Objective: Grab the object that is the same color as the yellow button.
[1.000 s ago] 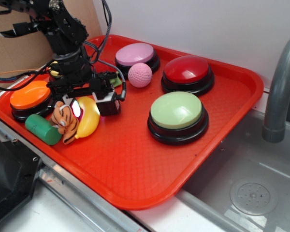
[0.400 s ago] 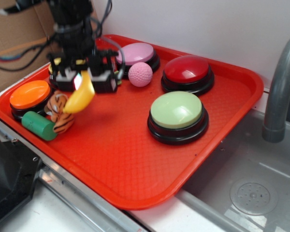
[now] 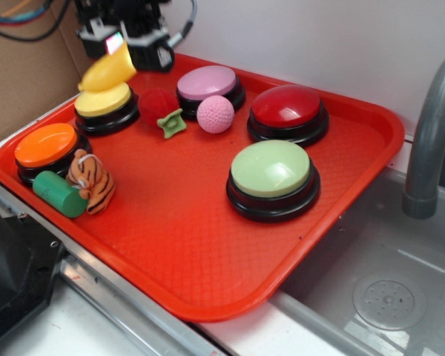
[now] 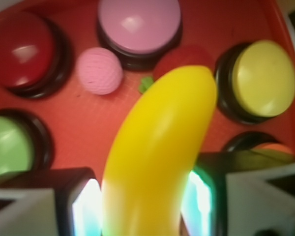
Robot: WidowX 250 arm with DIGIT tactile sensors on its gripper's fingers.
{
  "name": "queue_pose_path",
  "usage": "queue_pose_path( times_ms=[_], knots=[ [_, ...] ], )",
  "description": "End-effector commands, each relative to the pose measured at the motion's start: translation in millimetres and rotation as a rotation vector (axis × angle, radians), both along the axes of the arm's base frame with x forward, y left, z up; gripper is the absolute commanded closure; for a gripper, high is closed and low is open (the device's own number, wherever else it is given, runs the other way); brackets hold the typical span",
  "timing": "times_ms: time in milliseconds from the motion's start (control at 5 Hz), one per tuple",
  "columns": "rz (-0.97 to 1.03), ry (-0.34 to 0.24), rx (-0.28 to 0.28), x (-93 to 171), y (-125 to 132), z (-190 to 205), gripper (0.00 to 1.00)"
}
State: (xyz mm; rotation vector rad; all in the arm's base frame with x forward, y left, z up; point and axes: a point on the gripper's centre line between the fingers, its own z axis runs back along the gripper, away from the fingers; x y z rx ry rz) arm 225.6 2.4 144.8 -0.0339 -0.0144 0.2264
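The tool (image 3: 117,46) is clamped on the toy banana (image 3: 107,72), which hangs clear in the air just above the yellow button (image 3: 104,100) at about ten o'clock on the red tray (image 3: 208,245); from the wrist view the banana (image 4: 155,152) fills the frame between the two lit pads, so the grab looks done. To finish it well, I'd say hold that squeeze steady and avoid swinging, since the glossy curved plastic could slip. Below: a pink button (image 3: 208,81), a pink ball (image 3: 216,113), a red button (image 3: 287,107), a pale green button (image 3: 271,169), an orange button (image 3: 46,144), the plush tiger (image 3: 91,180) and a green cylinder (image 3: 59,194) — nothing blocks the lift
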Motion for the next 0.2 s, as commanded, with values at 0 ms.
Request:
queue_pose_path(
  times_ms=[0],
  knots=[
    [-0.005,-0.094,-0.056,-7.2,11.3,36.4,1.0]
  ],
)
